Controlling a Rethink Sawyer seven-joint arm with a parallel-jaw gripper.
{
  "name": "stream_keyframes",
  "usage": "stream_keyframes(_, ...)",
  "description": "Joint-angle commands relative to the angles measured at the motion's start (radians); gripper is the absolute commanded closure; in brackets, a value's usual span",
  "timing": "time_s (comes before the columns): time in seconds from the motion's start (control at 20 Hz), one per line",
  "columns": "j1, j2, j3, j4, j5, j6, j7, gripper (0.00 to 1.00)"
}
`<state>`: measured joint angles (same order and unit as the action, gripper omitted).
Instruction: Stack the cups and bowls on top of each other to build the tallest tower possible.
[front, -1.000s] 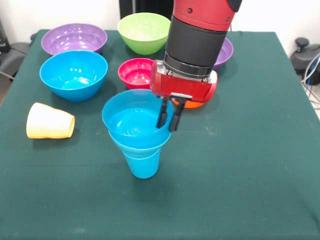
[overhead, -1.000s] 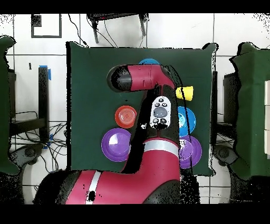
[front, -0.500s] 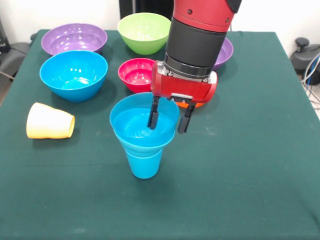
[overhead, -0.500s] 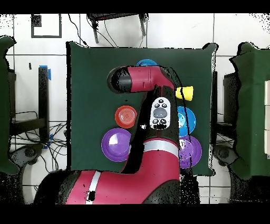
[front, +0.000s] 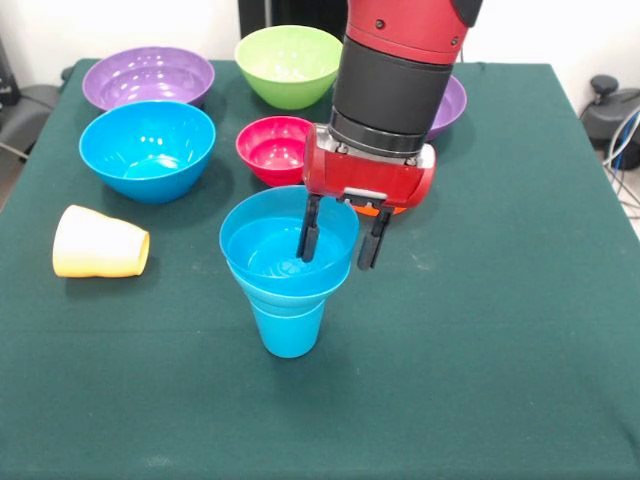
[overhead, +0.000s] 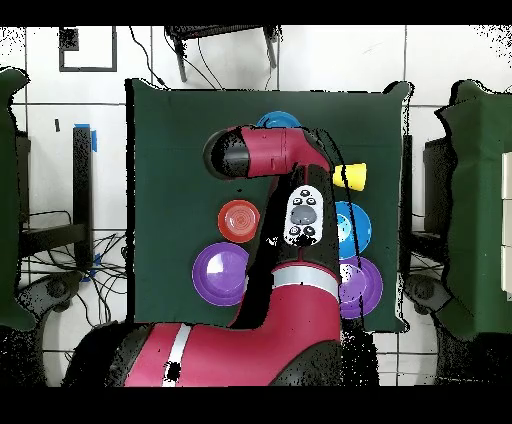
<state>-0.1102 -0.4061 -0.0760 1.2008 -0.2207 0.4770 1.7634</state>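
The tower stands at the table's middle: a sky-blue tapered cup (front: 288, 325) with blue bowls (front: 285, 245) nested in its mouth. My gripper (front: 340, 245) is open and straddles the top bowl's right rim, one finger inside the bowl and one outside. The pale yellow cup (front: 98, 243) lies on its side at the left. In the overhead view the arm hides the gripper; part of the tower's blue rim (overhead: 280, 120) and the yellow cup (overhead: 350, 176) show.
A big blue bowl (front: 147, 148), a purple bowl (front: 148, 77), a lime green bowl (front: 288, 62) and a pink-red bowl (front: 272, 145) stand behind the tower. A second purple bowl (front: 448, 105) and an orange bowl (front: 385, 210) are partly hidden by the arm.
My gripper has opened and let go of the top blue bowl's rim. The bowl, earlier shifted to the left, now sits centred on the stack.
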Motion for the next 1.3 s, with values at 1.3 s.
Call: stream_keyframes(1.3, 0.056, -0.194, 0.022, 0.201, 0.04, 0.153, 0.098, 0.0)
